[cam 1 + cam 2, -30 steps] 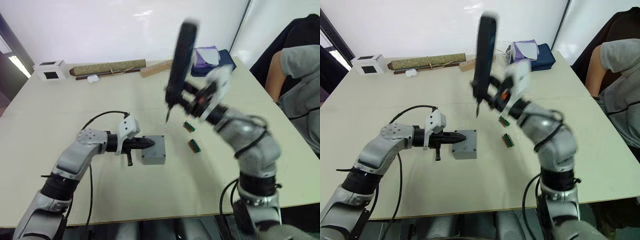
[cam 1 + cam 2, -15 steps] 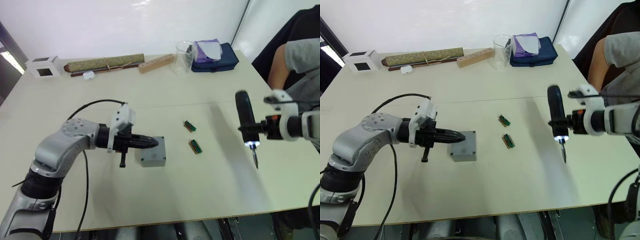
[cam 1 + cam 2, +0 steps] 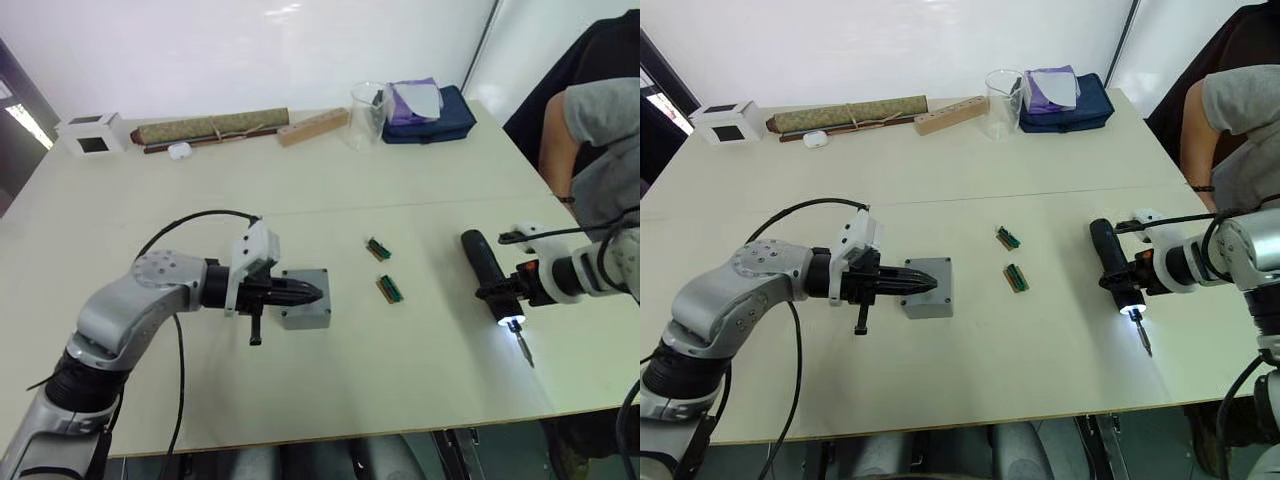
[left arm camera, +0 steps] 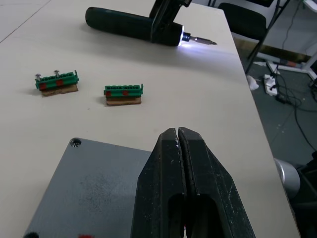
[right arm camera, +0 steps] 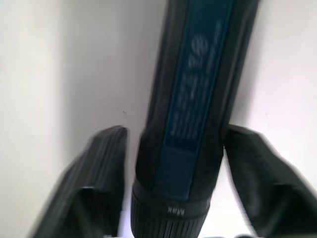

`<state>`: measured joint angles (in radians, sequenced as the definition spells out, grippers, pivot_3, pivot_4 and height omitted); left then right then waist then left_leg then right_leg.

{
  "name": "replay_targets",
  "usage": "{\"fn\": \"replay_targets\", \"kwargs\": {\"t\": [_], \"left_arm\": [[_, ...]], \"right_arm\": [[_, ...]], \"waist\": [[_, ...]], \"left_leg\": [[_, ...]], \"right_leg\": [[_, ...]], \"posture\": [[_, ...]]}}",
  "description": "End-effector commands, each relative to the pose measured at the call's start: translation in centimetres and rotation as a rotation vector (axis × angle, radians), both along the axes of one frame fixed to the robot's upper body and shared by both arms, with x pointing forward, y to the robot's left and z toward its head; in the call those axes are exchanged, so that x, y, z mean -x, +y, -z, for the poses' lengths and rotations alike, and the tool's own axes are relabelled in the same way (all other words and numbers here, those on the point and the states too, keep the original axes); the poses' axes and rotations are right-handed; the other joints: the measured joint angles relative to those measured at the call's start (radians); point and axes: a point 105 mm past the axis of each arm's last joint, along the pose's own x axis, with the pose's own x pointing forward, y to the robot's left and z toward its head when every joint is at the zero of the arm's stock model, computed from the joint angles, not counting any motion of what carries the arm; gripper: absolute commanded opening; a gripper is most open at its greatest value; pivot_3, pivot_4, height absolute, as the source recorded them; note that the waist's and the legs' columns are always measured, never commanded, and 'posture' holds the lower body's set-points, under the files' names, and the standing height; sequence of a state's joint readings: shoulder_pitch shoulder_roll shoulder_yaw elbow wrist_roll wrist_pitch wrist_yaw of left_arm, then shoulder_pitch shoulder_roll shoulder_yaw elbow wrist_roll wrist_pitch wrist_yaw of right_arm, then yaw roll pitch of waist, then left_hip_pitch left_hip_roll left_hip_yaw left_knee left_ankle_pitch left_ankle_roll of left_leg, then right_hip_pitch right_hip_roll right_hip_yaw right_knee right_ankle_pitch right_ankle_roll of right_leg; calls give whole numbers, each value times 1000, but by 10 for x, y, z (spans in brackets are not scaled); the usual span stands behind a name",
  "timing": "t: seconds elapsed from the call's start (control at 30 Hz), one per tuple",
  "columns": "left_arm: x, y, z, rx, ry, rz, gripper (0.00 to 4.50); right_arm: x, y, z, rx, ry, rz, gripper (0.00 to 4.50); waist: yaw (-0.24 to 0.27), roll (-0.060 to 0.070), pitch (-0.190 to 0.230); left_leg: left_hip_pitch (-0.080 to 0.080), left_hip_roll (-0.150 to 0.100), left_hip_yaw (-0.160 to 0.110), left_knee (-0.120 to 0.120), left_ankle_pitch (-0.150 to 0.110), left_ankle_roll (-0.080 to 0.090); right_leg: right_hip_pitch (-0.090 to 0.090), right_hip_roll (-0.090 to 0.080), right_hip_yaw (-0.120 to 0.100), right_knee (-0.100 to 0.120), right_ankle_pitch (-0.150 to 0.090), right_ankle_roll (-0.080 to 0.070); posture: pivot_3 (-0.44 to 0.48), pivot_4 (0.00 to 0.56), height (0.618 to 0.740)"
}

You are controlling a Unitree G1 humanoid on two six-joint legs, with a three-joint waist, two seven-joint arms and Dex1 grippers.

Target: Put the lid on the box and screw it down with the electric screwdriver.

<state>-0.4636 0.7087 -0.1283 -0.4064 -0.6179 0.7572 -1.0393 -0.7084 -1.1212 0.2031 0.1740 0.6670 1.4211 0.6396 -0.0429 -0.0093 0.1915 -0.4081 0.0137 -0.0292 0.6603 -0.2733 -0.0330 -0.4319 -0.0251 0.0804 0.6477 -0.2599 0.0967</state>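
Note:
The grey box (image 3: 311,313) sits mid-table with the lid (image 4: 89,183) lying flat on it; a screw head shows in one lid corner and a red mark at its near edge. My left gripper (image 3: 318,291) is shut, its tips held over the lid (image 3: 300,285). The electric screwdriver (image 3: 485,265) lies low over the table at the right, bit toward the front edge, its white light on. My right gripper (image 3: 500,290) straddles it, open, with a narrow gap beside one finger (image 5: 101,163) and the screwdriver barrel (image 5: 193,99).
Two green terminal blocks (image 3: 378,249) (image 3: 390,290) lie between the box and the screwdriver. Along the far edge stand a white cube (image 3: 90,133), a rolled scroll (image 3: 210,128), a wooden block (image 3: 313,127), a glass beaker (image 3: 368,100) and a blue pouch (image 3: 430,105). A person (image 3: 600,130) sits at right.
My right arm swung the screwdriver from above the box out to the right and down to the table, and its fingers spread. My left gripper rose a little over the lid.

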Motion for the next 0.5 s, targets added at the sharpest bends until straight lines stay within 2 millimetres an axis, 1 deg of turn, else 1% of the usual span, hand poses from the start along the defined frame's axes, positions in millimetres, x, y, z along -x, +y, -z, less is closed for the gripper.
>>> {"fn": "replay_targets", "kwargs": {"t": [0.03, 0.17, 0.27, 0.3, 0.33, 0.37, 0.4, 0.43, 0.47, 0.5], "left_arm": [[-5, 4, -3, 2, -28, -20, 0], [-9, 4, -2, 5, -27, -21, 0], [-17, 7, -5, 11, -31, -37, 0], [-19, 9, -6, 15, -30, -44, 0], [-23, 13, -7, 21, -29, -63, 0], [-28, 21, -11, 22, -39, -92, 0], [-32, 26, -13, 23, -46, -112, 0], [-34, 29, -15, 23, -52, -124, 0], [-39, 35, -13, -10, -75, -150, 0], [-46, 41, -12, -31, -93, -187, 0]], "right_arm": [[-4, -5, -14, 73, -61, -33, 4430], [-8, -6, -20, 91, -105, -49, 4430], [-16, -8, -35, 145, -191, -75, 4430], [-20, -5, -42, 134, -219, -75, 4430], [-25, 1, -58, 138, -290, -101, 4430], [-30, 7, -81, 171, -394, -157, 4430], [-32, 12, -96, 198, -465, -198, 4430], [-33, 15, -104, 219, -505, -226, 4430], [-36, 23, -116, 214, -579, -272, 4430], [-36, 38, -124, 146, -640, -317, 4430]], "waist": [[1, 0, 0], [1, 0, 0], [1, 0, 0], [1, 0, 0], [0, 0, 0], [-2, 0, 0], [-4, 0, 0], [-5, 0, 0], [-4, 0, 0], [-3, 0, 0]], "left_leg": [[0, 0, 0, 1, 0, 0], [0, -1, 0, 1, 0, 0], [0, -1, 0, 1, 0, 0], [0, -1, 0, 1, 0, 0], [0, -1, 0, 1, 0, 0], [0, -1, 0, 1, 0, 0], [0, -1, 0, 1, 0, 0], [0, 0, 1, 1, 0, 0], [0, 0, 0, 1, 0, 0], [0, 1, -1, 1, 0, 0]], "right_leg": [[0, 0, 0, 0, 0, 0], [1, -1, 0, 0, 0, 0], [1, -1, 0, 0, 0, 0], [1, -1, 0, 0, 0, 0], [1, -1, 0, 0, 0, 0], [1, -1, 0, 0, 0, 0], [1, -1, 0, 1, 0, 0], [0, -1, 0, 1, 0, 0], [0, 0, 0, 1, 0, 0], [0, 0, -1, 2, 0, 0]], "posture": [[0, 150, 740], [0, 150, 740], [0, 150, 740], [0, 150, 740], [0, 150, 740], [0, 150, 740], [0, 150, 740], [0, 150, 740], [0, 150, 740], [0, 150, 740]]}}
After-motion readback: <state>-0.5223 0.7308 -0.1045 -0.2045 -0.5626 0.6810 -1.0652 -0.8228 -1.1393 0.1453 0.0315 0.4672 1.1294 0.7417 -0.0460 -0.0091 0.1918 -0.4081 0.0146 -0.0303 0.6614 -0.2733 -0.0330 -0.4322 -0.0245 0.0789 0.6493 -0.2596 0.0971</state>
